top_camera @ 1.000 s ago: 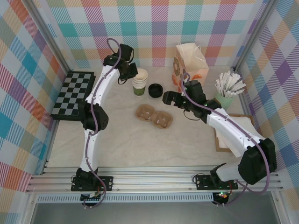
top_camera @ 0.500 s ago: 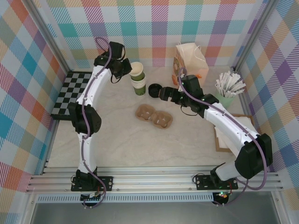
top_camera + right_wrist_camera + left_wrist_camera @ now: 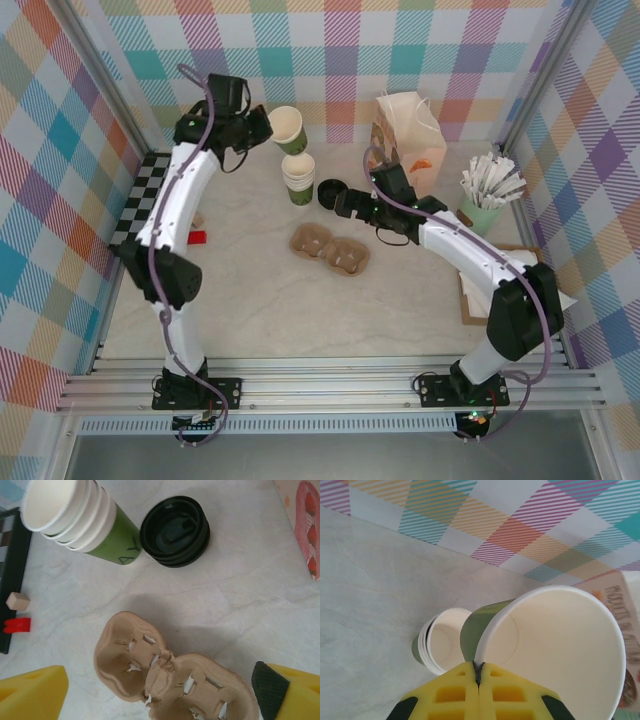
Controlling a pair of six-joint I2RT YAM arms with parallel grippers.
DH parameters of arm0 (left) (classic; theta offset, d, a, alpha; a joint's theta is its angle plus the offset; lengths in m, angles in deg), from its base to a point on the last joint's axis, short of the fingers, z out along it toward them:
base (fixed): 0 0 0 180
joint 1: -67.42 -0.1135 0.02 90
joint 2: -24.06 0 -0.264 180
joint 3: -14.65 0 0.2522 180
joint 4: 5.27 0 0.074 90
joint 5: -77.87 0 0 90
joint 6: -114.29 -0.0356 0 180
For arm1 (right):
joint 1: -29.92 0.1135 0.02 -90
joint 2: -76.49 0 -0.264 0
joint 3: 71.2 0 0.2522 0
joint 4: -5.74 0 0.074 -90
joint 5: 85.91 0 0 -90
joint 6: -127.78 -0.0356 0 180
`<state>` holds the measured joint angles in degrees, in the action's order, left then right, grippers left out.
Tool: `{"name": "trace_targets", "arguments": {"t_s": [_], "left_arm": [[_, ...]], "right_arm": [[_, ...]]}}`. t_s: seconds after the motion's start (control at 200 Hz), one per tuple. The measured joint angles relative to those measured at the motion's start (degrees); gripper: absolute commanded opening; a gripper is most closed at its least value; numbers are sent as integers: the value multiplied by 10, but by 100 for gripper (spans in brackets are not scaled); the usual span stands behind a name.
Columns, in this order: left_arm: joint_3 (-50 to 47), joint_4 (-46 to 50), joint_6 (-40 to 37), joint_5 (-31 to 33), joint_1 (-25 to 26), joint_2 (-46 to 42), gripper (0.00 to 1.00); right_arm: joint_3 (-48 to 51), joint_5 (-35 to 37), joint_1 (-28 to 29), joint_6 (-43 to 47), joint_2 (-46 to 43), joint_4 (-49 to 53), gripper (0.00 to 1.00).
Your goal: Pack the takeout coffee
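The left hand point(image 3: 262, 127) is up near the far wall, its yellow fingers point(image 3: 455, 692) pressed together on the wall of a dark-green paper cup point(image 3: 288, 127). The cup is held clear of the counter point(image 3: 260, 310), tilted, with its cream inside facing the camera. It hangs above and just left of the stack of green cups point(image 3: 298, 178), which stands on the counter.

Just right of that stack lie the black lids point(image 3: 328, 193), piled one on another. The right hand point(image 3: 338, 203) hovers beside them with its fingers point(image 3: 32, 692) wide apart and nothing between them.

Below the right hand, nearer the arms, is a brown cardboard cup carrier point(image 3: 170, 675). A paper bag point(image 3: 405, 135) stands at the far right. A checkerboard point(image 3: 155, 200) lies at the left edge, with a red piece point(image 3: 15, 625) beside it.
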<state>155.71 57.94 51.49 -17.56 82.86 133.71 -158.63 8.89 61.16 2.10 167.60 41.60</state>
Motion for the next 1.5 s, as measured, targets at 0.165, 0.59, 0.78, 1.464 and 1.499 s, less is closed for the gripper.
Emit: {"name": "trace_targets", "arguments": {"t_s": [0.165, 0.59, 0.78, 1.464, 1.499], "left_arm": [[-163, 8, -35, 6, 0, -199, 0], [-713, -80, -23, -103, 116, -429, 0], [-771, -165, -20, -90, 156, -364, 0], [-633, -198, -69, -52, 165, -236, 0], [-628, -193, -72, -52, 167, -231, 0]], "right_arm": [[-52, 37, 11, -51, 83, 9, 81], [-235, 130, 31, -179, 290, 67, 74], [-280, 88, 23, -47, 315, 59, 75], [-447, -238, -72, 504, 433, 97, 57], [-459, -239, -71, 515, 441, 105, 56]]}}
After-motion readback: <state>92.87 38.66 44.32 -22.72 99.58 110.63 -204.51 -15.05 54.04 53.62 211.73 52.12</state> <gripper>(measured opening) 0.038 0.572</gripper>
